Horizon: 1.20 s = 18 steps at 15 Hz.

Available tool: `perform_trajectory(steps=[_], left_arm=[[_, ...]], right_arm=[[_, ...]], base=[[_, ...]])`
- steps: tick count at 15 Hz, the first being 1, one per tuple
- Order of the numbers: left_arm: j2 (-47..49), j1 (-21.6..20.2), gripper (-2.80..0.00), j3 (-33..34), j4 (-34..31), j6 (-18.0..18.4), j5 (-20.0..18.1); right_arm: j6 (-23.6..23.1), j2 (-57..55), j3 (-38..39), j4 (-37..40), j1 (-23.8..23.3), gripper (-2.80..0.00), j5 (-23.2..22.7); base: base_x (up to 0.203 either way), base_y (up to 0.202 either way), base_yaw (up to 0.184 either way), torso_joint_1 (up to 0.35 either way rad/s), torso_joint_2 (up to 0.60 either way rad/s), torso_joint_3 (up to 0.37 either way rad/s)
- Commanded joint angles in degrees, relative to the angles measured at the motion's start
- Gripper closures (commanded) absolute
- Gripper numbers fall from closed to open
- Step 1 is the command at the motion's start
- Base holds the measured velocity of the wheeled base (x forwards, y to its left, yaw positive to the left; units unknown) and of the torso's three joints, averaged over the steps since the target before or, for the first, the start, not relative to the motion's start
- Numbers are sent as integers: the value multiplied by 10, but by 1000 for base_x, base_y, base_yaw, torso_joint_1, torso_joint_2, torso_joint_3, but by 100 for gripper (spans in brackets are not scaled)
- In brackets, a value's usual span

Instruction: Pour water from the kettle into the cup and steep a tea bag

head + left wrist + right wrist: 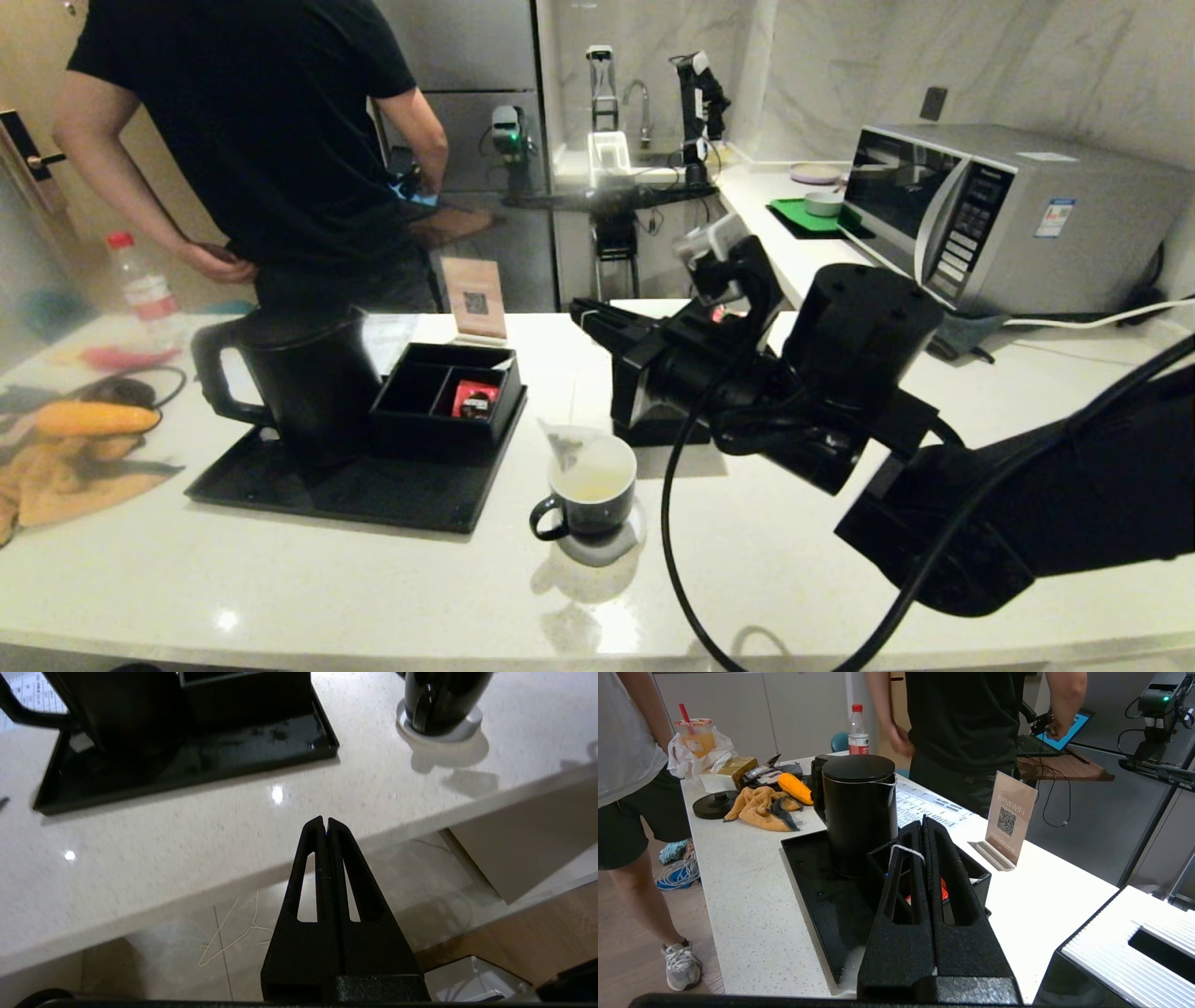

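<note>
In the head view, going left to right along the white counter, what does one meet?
Clear plastic bottle with red cap → matte black round kettle → black divided box holding a red packet → small dark mug with white inside → right claw → silver microwave.

Kitchenette of a hotel-style suite turned test room: pale stone counter (822,579), microwave (990,215) at upper right, sink tap (640,105) at upper centre, amenity tray (308,490) with kettle (299,378), WiFi QR card (474,299), laptop (1064,730) at upper left of centre.
</note>
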<state>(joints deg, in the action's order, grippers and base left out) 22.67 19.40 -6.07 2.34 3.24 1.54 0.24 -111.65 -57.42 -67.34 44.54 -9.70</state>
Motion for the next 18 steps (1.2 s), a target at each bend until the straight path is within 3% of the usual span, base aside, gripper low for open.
perform_trajectory(steps=[1, 3, 5, 15, 17, 18], left_arm=[[-68, 0, 0, 46, 2, 0, 4], [-66, 1, 0, 60, -2, -11, -14], [-66, 1, 0, 58, -34, -49, -24], [-66, 0, 0, 58, -33, -49, -23], [-65, -21, 0, 59, -32, -50, -23], [-65, -59, 0, 59, -30, -50, -23]], right_arm=[[0, -1, 0, -4, 0, 0, -1], [0, -1, 2, -4, 0, 0, -1], [0, -1, 3, -4, 0, 0, -1], [0, 5, 23, -11, 1, 0, -1], [0, 5, 30, -12, 0, 0, -1], [-1, 4, 31, -13, 0, 0, 0]], base=[[0, 0, 0, 0, 0, 0], [0, 0, 0, 0, 0, 0], [0, 0, 0, 0, 0, 0], [0, 0, 0, 0, 0, 0], [0, 0, 0, 0, 0, 0], [0, 0, 0, 0, 0, 0]])
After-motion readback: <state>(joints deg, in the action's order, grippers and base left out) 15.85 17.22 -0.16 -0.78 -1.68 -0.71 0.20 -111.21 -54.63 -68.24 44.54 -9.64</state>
